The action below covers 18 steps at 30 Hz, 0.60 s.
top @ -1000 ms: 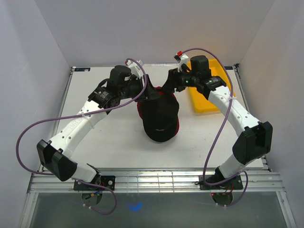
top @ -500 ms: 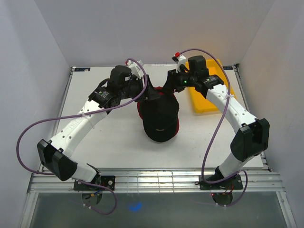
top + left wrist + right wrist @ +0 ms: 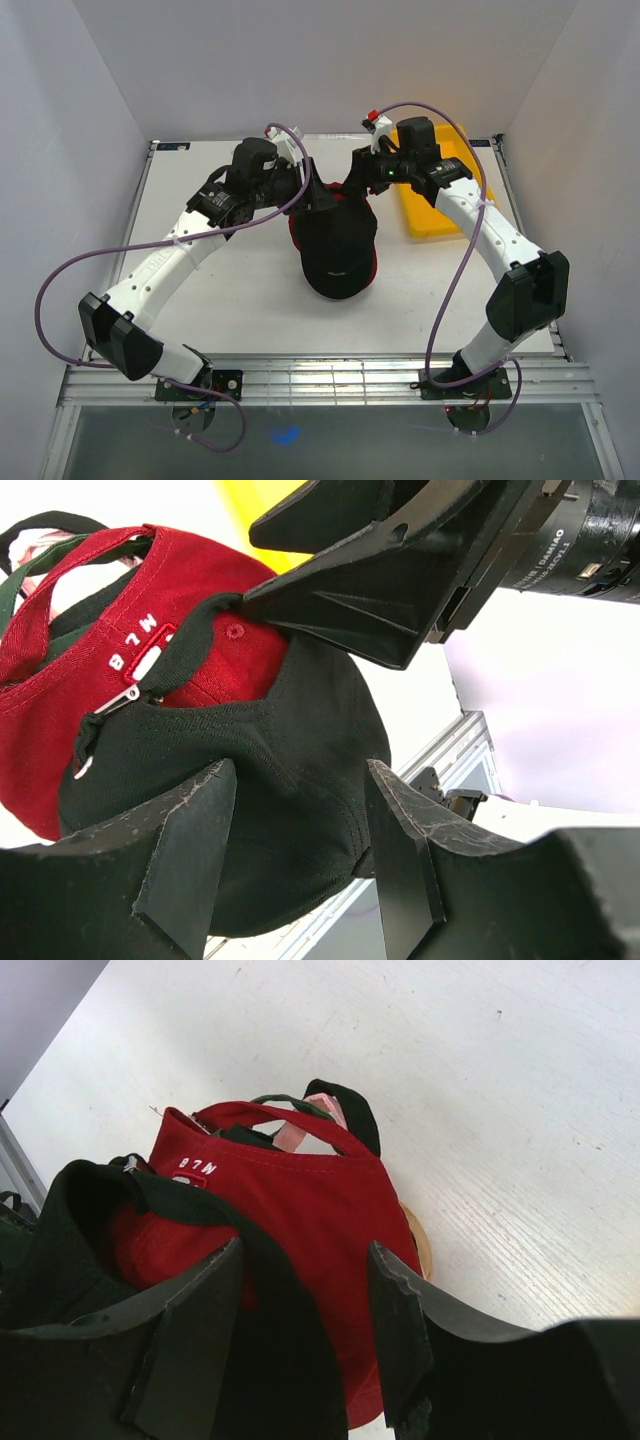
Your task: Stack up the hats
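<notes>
Top external — R tool shifted slightly; black cap unmoved.

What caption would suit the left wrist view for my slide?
Black hat over the red hat, right end effector at its back edge.

I work in a robotics lab cell: bare white walls box my white table, edged by an aluminium rail frame, with purple cables looping off my arms.

Pink cap, green cap mostly hidden under red cap.
</notes>
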Available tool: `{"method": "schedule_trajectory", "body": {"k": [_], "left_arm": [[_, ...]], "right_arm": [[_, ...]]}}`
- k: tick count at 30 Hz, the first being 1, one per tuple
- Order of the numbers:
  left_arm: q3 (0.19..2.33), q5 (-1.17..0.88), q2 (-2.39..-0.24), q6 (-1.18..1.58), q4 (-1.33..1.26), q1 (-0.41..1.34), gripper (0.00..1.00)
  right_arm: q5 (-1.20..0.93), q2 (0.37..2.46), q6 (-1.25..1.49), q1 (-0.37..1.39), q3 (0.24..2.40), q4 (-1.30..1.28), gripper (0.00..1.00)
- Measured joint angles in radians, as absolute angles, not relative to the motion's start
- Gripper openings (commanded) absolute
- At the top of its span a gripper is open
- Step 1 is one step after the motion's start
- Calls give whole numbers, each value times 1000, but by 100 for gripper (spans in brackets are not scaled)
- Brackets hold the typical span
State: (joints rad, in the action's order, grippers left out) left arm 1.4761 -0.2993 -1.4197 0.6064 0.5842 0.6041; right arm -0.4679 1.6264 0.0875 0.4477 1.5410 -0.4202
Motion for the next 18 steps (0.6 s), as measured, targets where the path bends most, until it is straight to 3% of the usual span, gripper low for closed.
{"method": "schedule_trajectory", "body": {"k": [8, 15, 18], "left_arm": [[1483, -300, -1420, 607, 587, 604, 64], [1483, -300, -1420, 607, 588, 604, 64], [1483, -300, -1420, 607, 588, 604, 64]], "right_arm": [[-482, 1624, 67, 466, 1544, -451, 57], [-466, 1625, 56, 485, 1549, -471, 31], [-440, 1625, 67, 487, 1555, -474, 29]]}}
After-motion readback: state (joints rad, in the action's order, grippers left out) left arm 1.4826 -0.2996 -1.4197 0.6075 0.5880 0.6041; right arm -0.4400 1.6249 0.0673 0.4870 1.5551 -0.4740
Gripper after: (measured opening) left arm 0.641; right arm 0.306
